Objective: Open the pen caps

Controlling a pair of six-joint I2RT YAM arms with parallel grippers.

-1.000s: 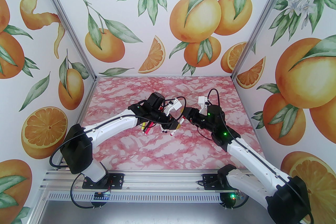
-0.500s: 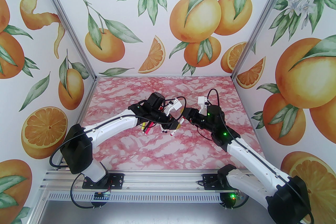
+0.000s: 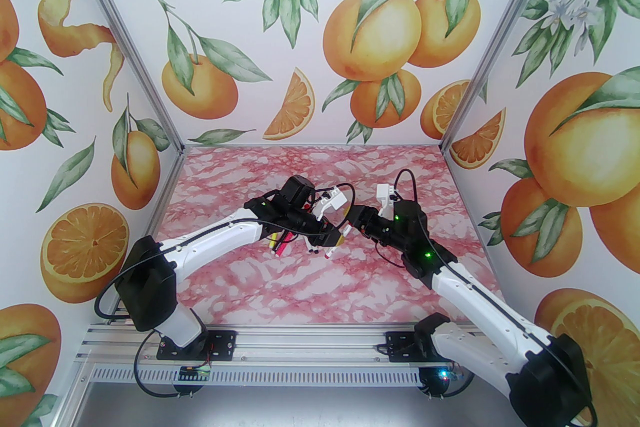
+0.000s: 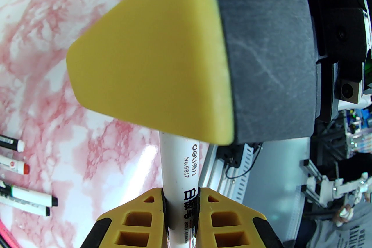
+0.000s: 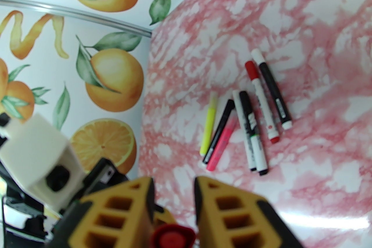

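My left gripper [image 3: 329,241] is shut on the barrel of a white marker [image 4: 178,159], seen between its yellow fingers [image 4: 139,212] in the left wrist view. The marker's far end is hidden there behind a finger pad [image 4: 261,46] of the right gripper. In the right wrist view my right gripper [image 5: 174,183] has its fingers on either side of the marker's red pen cap [image 5: 173,236], closed in on it. From the top view, the right gripper [image 3: 347,223] meets the left one above the middle of the table.
Several capped markers lie side by side on the pink marble table [image 5: 319,37]: a yellow one [image 5: 209,121], a pink one [image 5: 222,143], a red-capped white one [image 5: 261,104] and black ones [image 5: 274,92]. In the top view this marker cluster [image 3: 279,246] lies under the left wrist.
The right gripper has edged slightly left toward the held marker and its fingers have drawn closer together. The left arm and the markers on the table have not moved.
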